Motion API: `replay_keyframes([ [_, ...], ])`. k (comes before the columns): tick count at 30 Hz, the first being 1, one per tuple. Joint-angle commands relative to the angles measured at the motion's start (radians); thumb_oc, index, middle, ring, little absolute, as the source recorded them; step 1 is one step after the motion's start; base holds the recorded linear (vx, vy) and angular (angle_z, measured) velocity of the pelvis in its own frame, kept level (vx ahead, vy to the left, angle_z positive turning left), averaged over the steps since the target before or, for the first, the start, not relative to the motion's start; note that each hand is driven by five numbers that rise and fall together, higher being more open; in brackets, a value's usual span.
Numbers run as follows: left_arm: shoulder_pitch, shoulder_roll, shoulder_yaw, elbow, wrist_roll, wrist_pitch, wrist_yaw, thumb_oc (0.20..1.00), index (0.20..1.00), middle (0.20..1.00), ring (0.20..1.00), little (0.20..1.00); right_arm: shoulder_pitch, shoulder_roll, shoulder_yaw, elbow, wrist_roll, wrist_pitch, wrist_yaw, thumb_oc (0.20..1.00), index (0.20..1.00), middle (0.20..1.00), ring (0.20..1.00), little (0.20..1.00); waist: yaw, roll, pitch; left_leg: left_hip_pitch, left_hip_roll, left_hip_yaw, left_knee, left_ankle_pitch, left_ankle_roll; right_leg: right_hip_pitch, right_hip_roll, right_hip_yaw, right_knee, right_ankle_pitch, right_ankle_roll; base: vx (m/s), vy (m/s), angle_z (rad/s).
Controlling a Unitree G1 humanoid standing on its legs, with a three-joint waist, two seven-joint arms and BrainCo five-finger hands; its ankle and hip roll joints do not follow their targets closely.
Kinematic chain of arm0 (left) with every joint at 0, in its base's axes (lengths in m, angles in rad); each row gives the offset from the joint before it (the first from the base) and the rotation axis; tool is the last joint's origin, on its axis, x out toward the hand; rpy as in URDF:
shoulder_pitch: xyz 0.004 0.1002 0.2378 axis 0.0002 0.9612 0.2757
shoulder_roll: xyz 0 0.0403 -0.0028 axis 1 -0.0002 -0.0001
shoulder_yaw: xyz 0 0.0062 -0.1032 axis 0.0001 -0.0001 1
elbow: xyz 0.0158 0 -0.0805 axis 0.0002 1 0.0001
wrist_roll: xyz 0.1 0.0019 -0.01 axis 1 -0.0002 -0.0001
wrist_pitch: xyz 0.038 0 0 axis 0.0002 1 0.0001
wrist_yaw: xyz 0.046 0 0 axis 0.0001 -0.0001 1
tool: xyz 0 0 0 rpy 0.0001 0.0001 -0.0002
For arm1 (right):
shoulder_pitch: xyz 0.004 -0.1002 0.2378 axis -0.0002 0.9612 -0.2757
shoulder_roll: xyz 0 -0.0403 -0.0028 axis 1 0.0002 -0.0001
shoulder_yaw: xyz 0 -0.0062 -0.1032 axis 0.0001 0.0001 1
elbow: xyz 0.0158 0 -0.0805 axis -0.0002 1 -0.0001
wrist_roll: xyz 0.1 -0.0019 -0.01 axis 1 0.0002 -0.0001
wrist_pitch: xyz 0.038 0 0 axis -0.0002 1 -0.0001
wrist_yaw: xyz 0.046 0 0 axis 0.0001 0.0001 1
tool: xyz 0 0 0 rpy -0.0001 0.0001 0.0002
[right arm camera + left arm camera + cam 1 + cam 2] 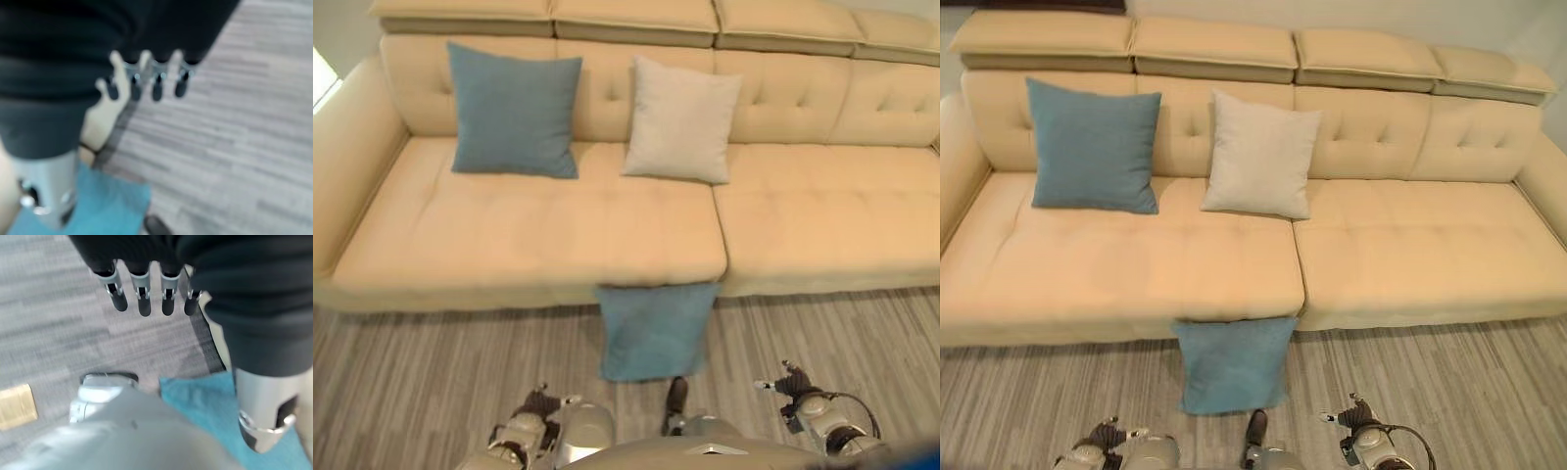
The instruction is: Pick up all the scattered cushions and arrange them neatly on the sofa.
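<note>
A blue cushion [654,331] leans on the floor against the front of the beige sofa [529,245], below the gap between its seats. On the sofa a second blue cushion [514,110] and a cream cushion [680,119] stand upright against the backrest. My left hand [536,403] hangs low at the lower left, fingers straight, holding nothing. My right hand [790,382] hangs at the lower right, also open and empty. Both wrist views show the floor cushion [215,406] [98,205] near the hands, untouched.
Grey striped carpet [431,382] covers the floor in front of the sofa. The right sofa seat [822,225] is bare. A small tan object [17,406] lies on the floor in the left wrist view.
</note>
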Motion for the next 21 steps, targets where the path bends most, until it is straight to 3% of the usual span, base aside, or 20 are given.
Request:
replay_keyframes([
  [1, 0.006, 0.017, -0.024, -0.014, -0.005, -0.002, -0.003, 1.000, 1.000, 1.000, 1.000, 1.000, 0.001, -0.041, -0.006, 0.025, 0.037, -0.007, -0.008, 1.000, 1.000, 1.000, 1.000, 1.000, -0.015, 0.043, 0.014, 0.023, -0.037, 0.128, -0.176, -0.042, 0.083, -0.008, -0.048, 0.086, 0.126, -0.107, 0.106, 0.03, 0.022, 0.73],
  [3, 0.014, 0.021, -0.021, -0.009, 0.009, 0.005, -0.003, 1.000, 1.000, 1.000, 1.000, 1.000, 0.008, -0.039, -0.009, 0.023, 0.028, 0.000, -0.002, 1.000, 1.000, 1.000, 1.000, 1.000, -0.020, 0.046, -0.002, 0.034, -0.044, 0.157, -0.195, -0.046, 0.097, -0.009, -0.047, 0.087, 0.144, -0.115, 0.112, 0.11, 0.120, 0.30],
  [5, 0.014, 0.026, -0.018, -0.011, 0.003, 0.002, -0.002, 1.000, 1.000, 1.000, 1.000, 1.000, 0.008, -0.032, -0.008, 0.018, 0.031, -0.005, -0.005, 1.000, 1.000, 1.000, 1.000, 1.000, -0.010, 0.043, -0.002, 0.019, -0.074, 0.112, -0.182, -0.038, 0.098, -0.014, -0.054, 0.088, 0.169, -0.116, 0.113, 0.11, 0.127, -0.15],
  [13, 0.018, 0.062, 0.008, -0.020, 0.006, 0.000, 0.000, 1.000, 1.000, 1.000, 1.000, 1.000, -0.005, -0.019, -0.002, 0.021, 0.007, -0.001, -0.007, 1.000, 1.000, 1.000, 1.000, 1.000, 0.030, 0.040, -0.016, 0.089, -0.084, 0.121, -0.233, -0.059, 0.127, 0.017, -0.087, 0.075, 0.181, -0.114, 0.141, 0.10, 0.092, -0.01],
  [16, 0.017, 0.078, 0.022, -0.036, -0.009, -0.004, 0.004, 1.000, 1.000, 1.000, 1.000, 1.000, -0.025, -0.020, 0.006, 0.011, -0.001, -0.001, -0.006, 1.000, 1.000, 1.000, 1.000, 1.000, 0.046, 0.039, -0.004, 0.095, -0.087, 0.130, -0.231, -0.069, 0.141, -0.016, -0.114, 0.079, 0.235, -0.085, 0.166, 0.01, 0.059, -0.09],
  [17, 0.002, 0.091, 0.013, -0.052, -0.015, -0.011, 0.007, 1.000, 1.000, 1.000, 1.000, 1.000, -0.041, -0.021, 0.011, 0.001, 0.002, -0.005, -0.007, 1.000, 1.000, 1.000, 1.000, 1.000, 0.038, 0.044, 0.018, 0.087, -0.089, 0.116, -0.220, -0.072, 0.149, -0.063, -0.098, 0.137, 0.290, -0.071, 0.181, -0.03, 0.030, -0.28],
  [18, 0.002, 0.091, 0.013, -0.052, -0.015, -0.011, 0.007, 1.000, 1.000, 1.000, 1.000, 1.000, -0.041, -0.021, 0.011, 0.001, 0.002, -0.005, -0.007, 1.000, 1.000, 1.000, 1.000, 1.000, 0.037, 0.043, 0.015, 0.083, -0.089, 0.116, -0.222, -0.069, 0.149, -0.067, -0.099, 0.136, 0.288, -0.069, 0.181, -0.03, 0.025, -0.15],
  [19, -0.009, 0.096, 0.004, -0.061, -0.015, -0.015, 0.011, 1.000, 1.000, 1.000, 1.000, 1.000, -0.051, -0.026, 0.015, -0.006, 0.005, -0.005, -0.008, 1.000, 1.000, 1.000, 1.000, 1.000, 0.022, 0.049, 0.023, 0.077, -0.096, 0.095, -0.220, -0.068, 0.150, -0.096, -0.074, 0.197, 0.287, -0.081, 0.174, -0.01, 0.007, 0.20],
  [21, -0.027, 0.101, -0.003, -0.063, -0.018, -0.021, 0.016, 1.000, 1.000, 1.000, 1.000, 1.000, -0.061, -0.032, 0.021, -0.012, 0.004, -0.006, -0.011, 1.000, 1.000, 1.000, 1.000, 1.000, 0.013, 0.051, 0.034, 0.062, -0.099, 0.083, -0.210, -0.065, 0.145, -0.107, -0.077, 0.208, 0.270, -0.088, 0.165, -0.02, -0.030, 0.37],
])
